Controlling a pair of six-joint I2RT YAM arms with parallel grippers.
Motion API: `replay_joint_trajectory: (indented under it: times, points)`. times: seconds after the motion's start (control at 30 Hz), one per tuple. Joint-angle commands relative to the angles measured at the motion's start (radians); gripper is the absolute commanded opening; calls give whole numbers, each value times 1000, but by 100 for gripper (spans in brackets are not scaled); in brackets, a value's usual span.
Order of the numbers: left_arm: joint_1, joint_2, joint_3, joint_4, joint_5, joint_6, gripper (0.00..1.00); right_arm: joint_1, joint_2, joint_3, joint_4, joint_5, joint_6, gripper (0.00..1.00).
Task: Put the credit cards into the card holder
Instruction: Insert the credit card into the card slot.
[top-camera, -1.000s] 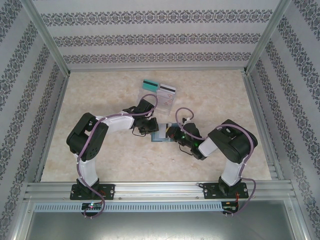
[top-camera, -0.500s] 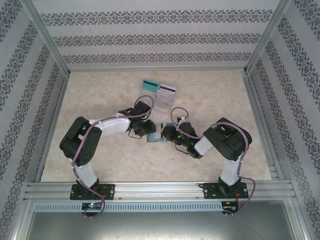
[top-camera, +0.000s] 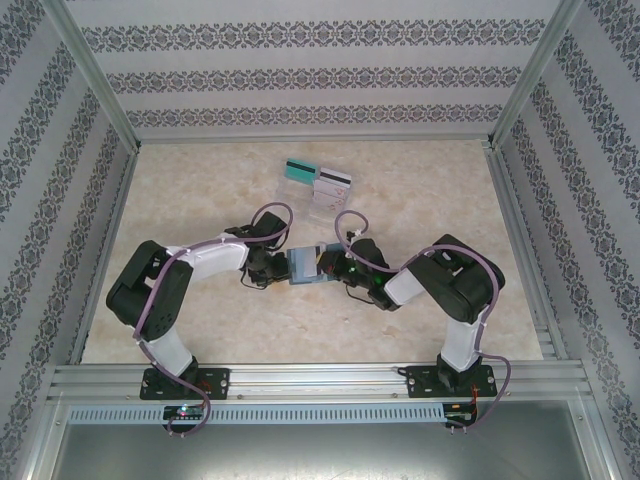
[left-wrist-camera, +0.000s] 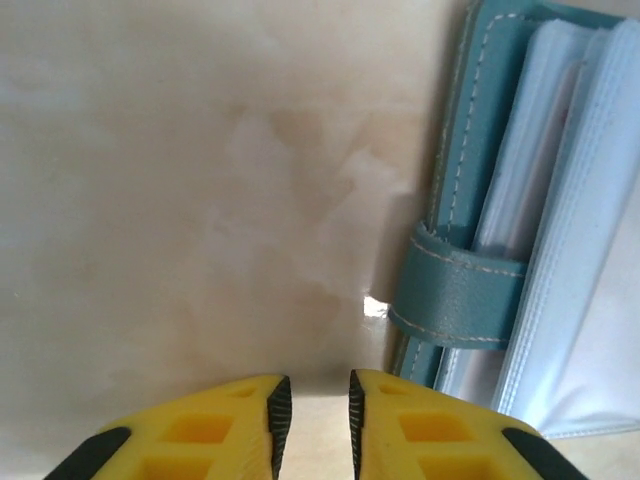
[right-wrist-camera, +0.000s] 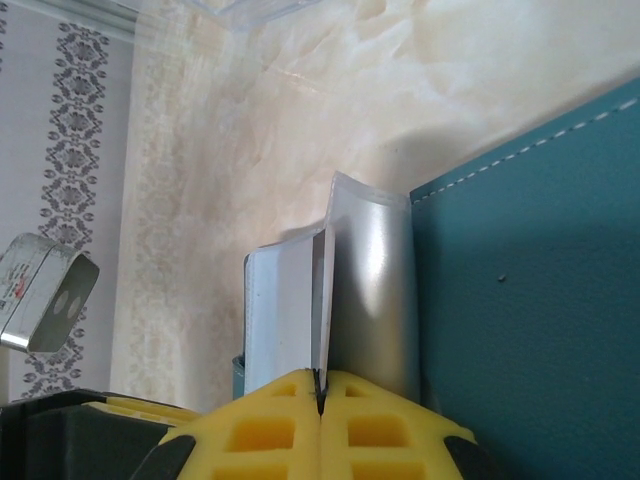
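The marble-patterned table (top-camera: 420, 200) is carrying everything. The teal card holder (top-camera: 303, 268) is lying open near the table's middle, between the two grippers. Clear trays (top-camera: 325, 197) are sitting toward the far edge, with a teal credit card (top-camera: 298, 170) and a white credit card (top-camera: 334, 178) lying by them, well apart from the holder. The right gripper (right-wrist-camera: 320, 385) is pinching one clear sleeve (right-wrist-camera: 365, 290) of the holder, its jaws fully closed on it. The left gripper (left-wrist-camera: 312, 405) is hovering just beside the holder's clasp tab (left-wrist-camera: 455, 290), its jaws a narrow slit apart and gripping nothing.

The sleeve looks thin and slick, so it could slip from the pinch. Nothing is pinning the light holder down, so a pull on the sleeve could drag or flip it. The left fingertips could also snag the tab and fold the cover shut.
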Motion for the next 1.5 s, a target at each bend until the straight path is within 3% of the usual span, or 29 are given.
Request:
replay_joint_trajectory:
  times: [0.0,0.23,0.53,0.9,1.1,1.23,1.47]
  points:
    - [-19,96,-10,99,48,-5,19,24,-12,21,-199,-1,-65,0]
    - [-29,106,-8,129,54,-12,12,80,-48,142,-452,33,-174,0]
    - [-31,140,12,144,63,-7,10,98,2,222,-570,-6,-204,2]
    - [-31,127,4,113,38,7,9,96,-89,319,-866,61,-321,31]
    - [-29,131,6,110,35,11,9,71,-157,418,-1059,94,-447,39]
    - [-29,132,7,117,41,6,9,37,-173,431,-1074,65,-472,35]
    - [-29,142,19,113,47,12,9,28,-93,455,-1051,14,-467,4]
